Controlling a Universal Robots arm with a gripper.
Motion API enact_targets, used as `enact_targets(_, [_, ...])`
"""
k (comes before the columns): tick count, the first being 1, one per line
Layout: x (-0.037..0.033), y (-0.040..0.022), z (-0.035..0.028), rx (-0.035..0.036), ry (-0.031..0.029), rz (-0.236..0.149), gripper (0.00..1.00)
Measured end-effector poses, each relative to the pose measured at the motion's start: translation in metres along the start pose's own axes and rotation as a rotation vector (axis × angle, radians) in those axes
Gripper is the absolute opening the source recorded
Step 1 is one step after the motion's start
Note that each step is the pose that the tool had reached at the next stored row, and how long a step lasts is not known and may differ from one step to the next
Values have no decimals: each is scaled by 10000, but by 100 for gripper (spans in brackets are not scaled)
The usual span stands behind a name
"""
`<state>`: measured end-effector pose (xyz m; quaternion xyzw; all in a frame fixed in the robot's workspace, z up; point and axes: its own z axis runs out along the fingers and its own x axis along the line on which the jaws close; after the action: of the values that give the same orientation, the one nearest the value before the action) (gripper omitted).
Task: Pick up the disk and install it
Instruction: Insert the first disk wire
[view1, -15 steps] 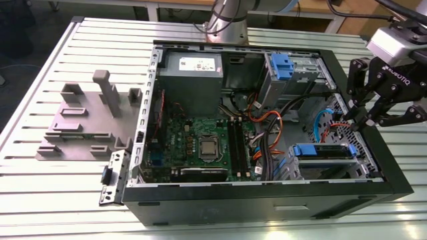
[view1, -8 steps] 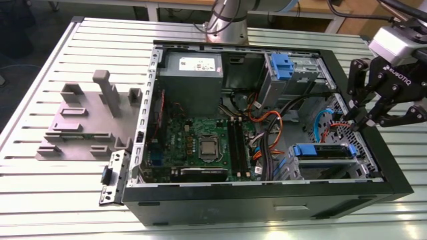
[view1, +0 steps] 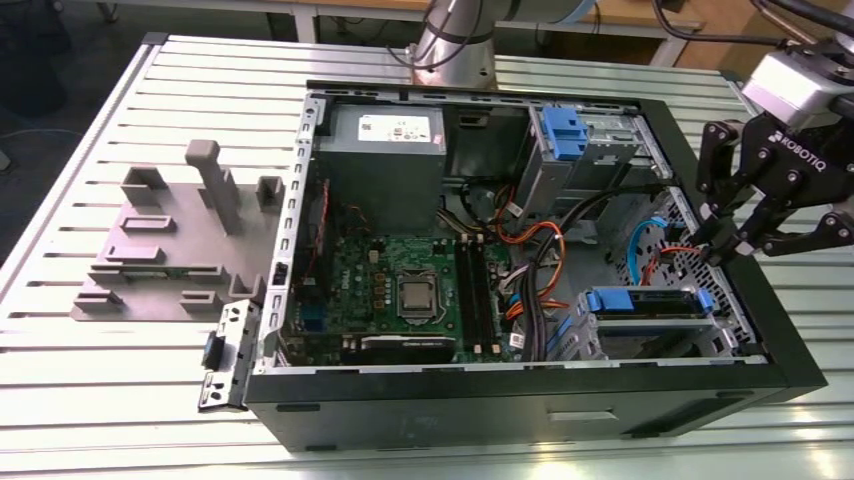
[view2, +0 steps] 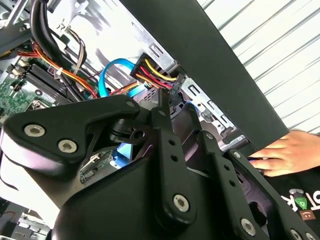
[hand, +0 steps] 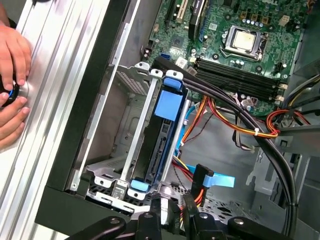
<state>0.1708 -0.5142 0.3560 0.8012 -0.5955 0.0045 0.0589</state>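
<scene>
Disk (hand: 161, 145): seated in drive cage (hand: 131, 125) inside computer case (view1: 534, 400). Pincer (view1: 727, 245): above case's cage-side wall, holding nothing; fingers part open.

A: Which items are obscured?

B: In the exterior view, the pincer (view1: 747, 240) is cut by the picture's edge at that view's right; its fingertips hang before the case wall, and the jaws are part open. The disk (hand: 161, 145) in the first wrist view sits edge-on in its cage, so its label is hidden.

A: And the hands?

B: A hand (view2: 280, 152) in the second wrist view is part-covered by the pincer linkage. What it presses is indistinct.
</scene>
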Motion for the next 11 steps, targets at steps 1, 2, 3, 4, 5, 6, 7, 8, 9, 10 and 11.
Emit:
enact_targets(1, [-5, -8, 4, -15, 0, -2, 31])
enact_targets(2, [-10, -16, 7, -31, 3, -4, 31])
enact_targets(3, [-15, -23, 12, -48, 6, -6, 31])
enact_targets(4, [-21, -31, 17, -67, 10, -7, 31])
enact_targets(5, [-26, -39, 23, -89, 20, -8, 31])
enact_targets(6, [-32, -47, 28, -110, 30, -10, 31])
enact_targets(7, [-37, -55, 34, -132, 42, -11, 31])
enact_targets(8, [-42, -63, 39, -153, 51, -12, 31])
enact_targets(9, [-46, -72, 43, -178, 57, -14, 31])
enact_targets(10, [-49, -83, 44, -208, 59, -16, 31])
enact_targets(11, [-51, -96, 43, -245, 67, -18, 31])
